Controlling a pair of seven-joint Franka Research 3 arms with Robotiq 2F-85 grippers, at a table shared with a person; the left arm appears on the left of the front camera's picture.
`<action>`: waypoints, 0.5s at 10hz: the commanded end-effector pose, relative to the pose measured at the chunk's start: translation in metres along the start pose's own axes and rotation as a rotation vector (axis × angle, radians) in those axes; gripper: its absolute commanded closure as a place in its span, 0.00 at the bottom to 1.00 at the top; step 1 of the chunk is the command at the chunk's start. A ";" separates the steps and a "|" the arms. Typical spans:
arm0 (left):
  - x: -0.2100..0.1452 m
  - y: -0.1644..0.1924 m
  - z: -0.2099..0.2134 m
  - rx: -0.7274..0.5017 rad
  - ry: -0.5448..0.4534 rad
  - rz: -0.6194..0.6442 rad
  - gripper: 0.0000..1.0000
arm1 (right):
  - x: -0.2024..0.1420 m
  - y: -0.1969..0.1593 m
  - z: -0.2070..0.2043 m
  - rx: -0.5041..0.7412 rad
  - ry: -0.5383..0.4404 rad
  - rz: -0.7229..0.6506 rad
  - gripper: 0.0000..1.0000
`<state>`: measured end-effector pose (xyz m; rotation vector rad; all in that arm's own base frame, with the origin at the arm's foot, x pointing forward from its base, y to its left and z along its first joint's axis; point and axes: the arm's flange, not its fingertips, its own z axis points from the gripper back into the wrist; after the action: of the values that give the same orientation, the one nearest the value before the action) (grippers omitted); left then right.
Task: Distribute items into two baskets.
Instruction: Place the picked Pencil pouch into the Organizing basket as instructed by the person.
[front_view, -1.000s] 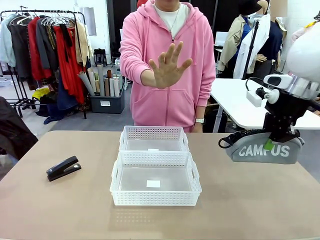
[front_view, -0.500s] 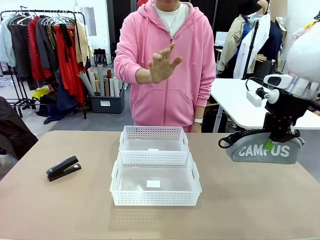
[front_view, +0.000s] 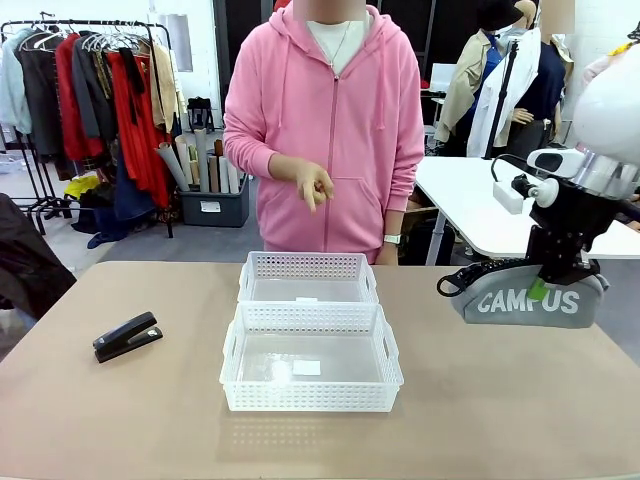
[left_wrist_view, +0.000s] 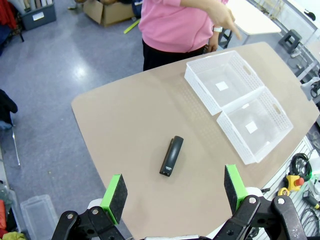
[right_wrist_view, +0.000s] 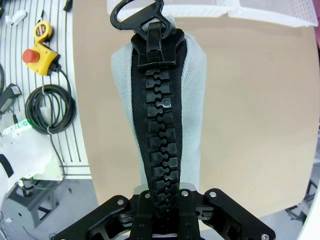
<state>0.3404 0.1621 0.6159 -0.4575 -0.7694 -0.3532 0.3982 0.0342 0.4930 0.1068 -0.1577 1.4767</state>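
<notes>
grey pouch (front_view: 500, 300) sits pinched inside the right pincer (front_view: 540, 289).

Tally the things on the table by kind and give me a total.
White perforated plastic baskets: 2
Small black stapler: 1
Grey fabric zip pouch with white "CAMPUS" lettering: 0
Total: 3
</notes>
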 end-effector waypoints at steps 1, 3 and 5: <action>-0.001 0.001 -0.001 -0.013 -0.010 -0.011 0.00 | 0.000 0.000 0.000 -0.001 -0.001 -0.004 1.00; -0.001 0.001 -0.001 -0.013 -0.010 -0.011 0.00 | 0.000 0.000 0.000 -0.001 -0.001 -0.004 1.00; -0.001 0.001 -0.001 -0.013 -0.010 -0.011 0.00 | 0.000 0.000 0.000 -0.001 -0.001 -0.004 1.00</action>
<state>0.3404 0.1621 0.6159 -0.4575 -0.7694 -0.3533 0.3982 0.0342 0.4930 0.1068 -0.1577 1.4767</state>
